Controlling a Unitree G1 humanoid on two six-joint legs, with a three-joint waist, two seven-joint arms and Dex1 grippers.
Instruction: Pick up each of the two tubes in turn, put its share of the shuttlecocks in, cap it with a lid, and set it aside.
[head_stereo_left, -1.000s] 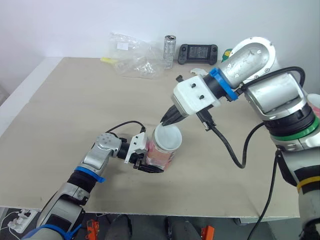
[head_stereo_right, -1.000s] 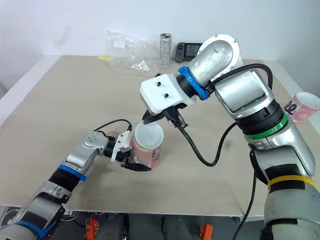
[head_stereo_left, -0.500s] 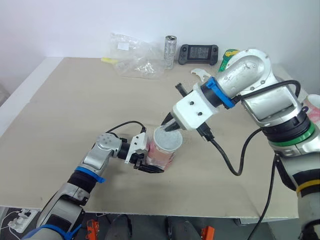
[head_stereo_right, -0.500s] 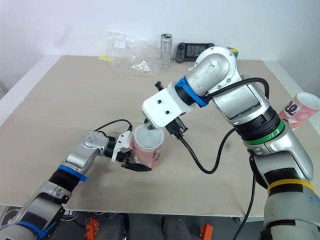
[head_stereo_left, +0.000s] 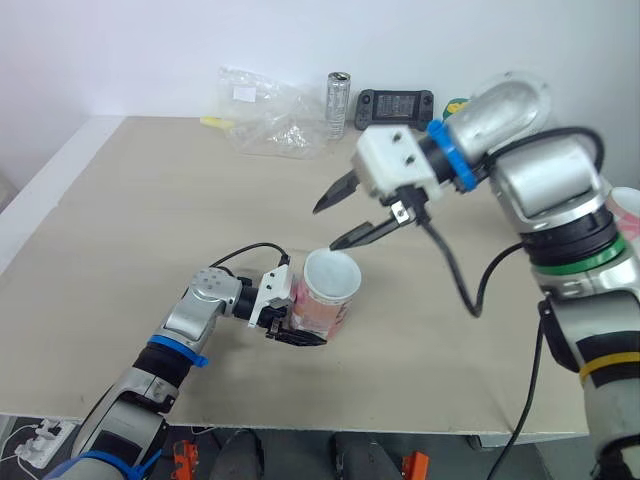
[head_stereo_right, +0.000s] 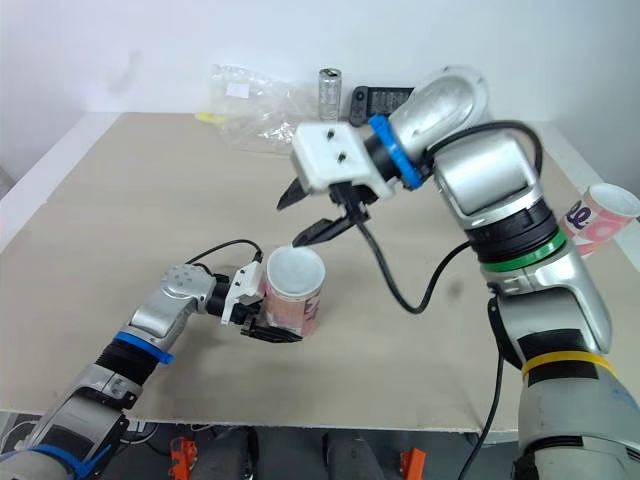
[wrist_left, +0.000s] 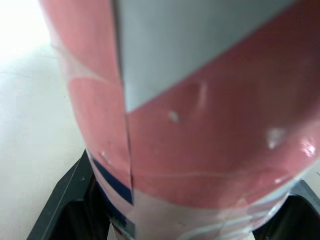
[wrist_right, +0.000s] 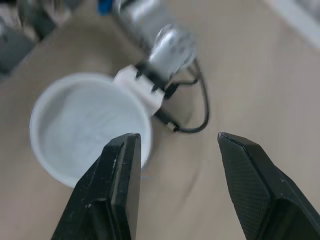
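My left pincer (head_stereo_left: 290, 310) is clenched around the pink tube (head_stereo_left: 325, 308), which stands upright on the table (head_stereo_left: 130, 200) just below the centre of the head view. The white lid (head_stereo_left: 332, 272) sits on its mouth. My right pincer (head_stereo_left: 326, 228) hangs just above that lid, spread wide and grasping nothing, apart from it.

I judge the capping nearly finished. From the right wrist view the lid's rim looks even all round, but I cannot tell whether it is pressed fully home. To do this well, I keep the left grip firm and low on the tube so it cannot tip. If any edge rides high, I press flat on the lid's middle, not on its rim. Then I carry the tube upright to a bare patch of table, well clear of the plastic bag (head_stereo_left: 268, 120) and can (head_stereo_left: 339, 103) at the top. The second tube (head_stereo_right: 603, 214) waits at the right edge.
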